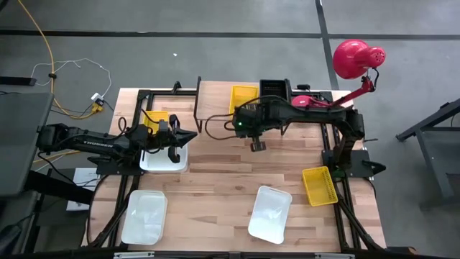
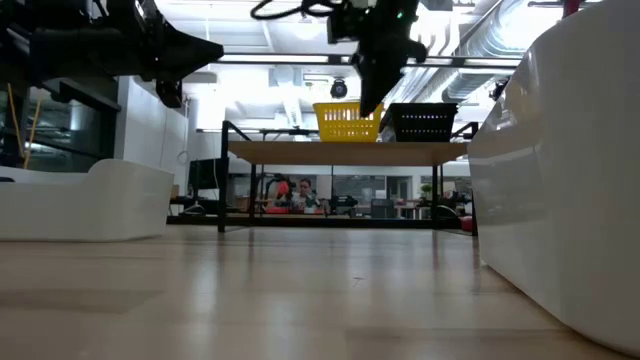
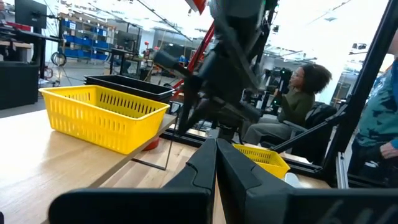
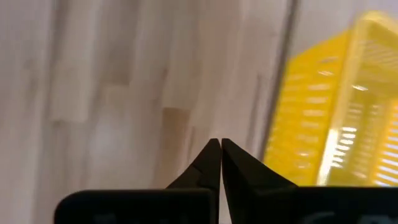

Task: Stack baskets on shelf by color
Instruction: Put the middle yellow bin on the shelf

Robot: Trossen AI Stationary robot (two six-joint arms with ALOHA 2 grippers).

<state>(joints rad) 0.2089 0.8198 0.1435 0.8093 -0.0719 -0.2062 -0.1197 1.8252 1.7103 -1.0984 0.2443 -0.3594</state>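
Your right gripper hangs pinched shut on nothing, just in front of the shelf, where a yellow basket sits beside the black basket. Your left gripper, also shut and empty, hovers over a white basket. These baskets look light, thin and slippery, so take them by the rim.

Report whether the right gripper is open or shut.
Shut and empty: the right gripper fingertips meet, nothing between them, beside the yellow basket.

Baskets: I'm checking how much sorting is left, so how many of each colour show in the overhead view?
Yellow plastic baskets: 3
White plastic baskets: 3
Black plastic basket: 1
Total: 7
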